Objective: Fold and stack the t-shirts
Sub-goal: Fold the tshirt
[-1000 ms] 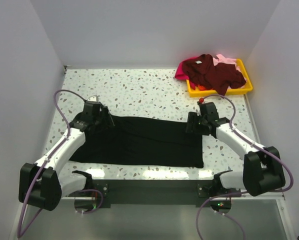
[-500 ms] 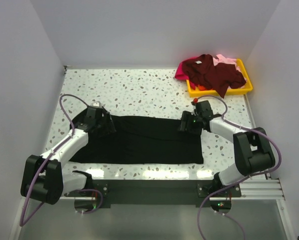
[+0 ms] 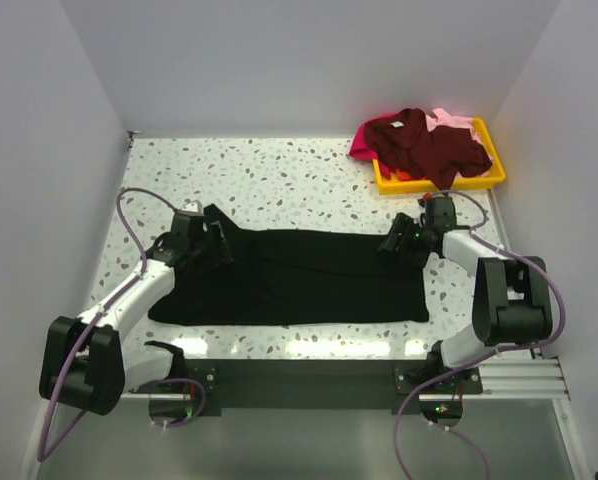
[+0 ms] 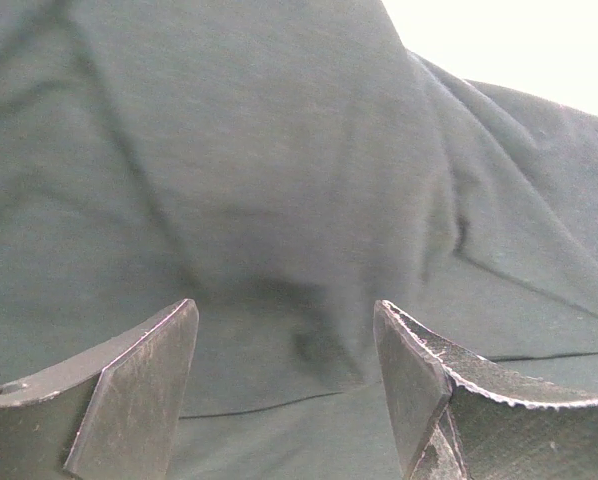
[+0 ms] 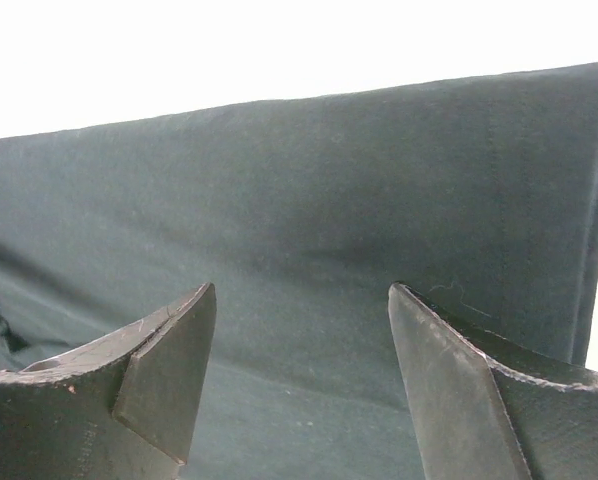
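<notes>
A large black t-shirt (image 3: 299, 280), folded into a long band, lies flat across the near part of the table. My left gripper (image 3: 219, 248) hovers over its upper left end, jaws open over wrinkled dark cloth (image 4: 279, 180), nothing between them. Over the shirt's upper right end my right gripper (image 3: 397, 245) is also open, with smooth folded cloth (image 5: 309, 200) below and the shirt's straight edge beyond it. In the yellow tray (image 3: 491, 182) at the back right, a dark maroon shirt (image 3: 424, 145) lies heaped on a magenta shirt (image 3: 362, 146) and a pale pink one (image 3: 455, 122).
The speckled tabletop (image 3: 279, 180) stretches bare behind the black shirt up to the back wall. White walls close in left, right and behind. A red-capped small part (image 3: 425, 200) sits near the right wrist, just in front of the tray.
The black shirt has slid rightward, its right edge now nearer the table's right side. My right gripper moved right with it; a corner of cloth now sticks up beside the left gripper.
</notes>
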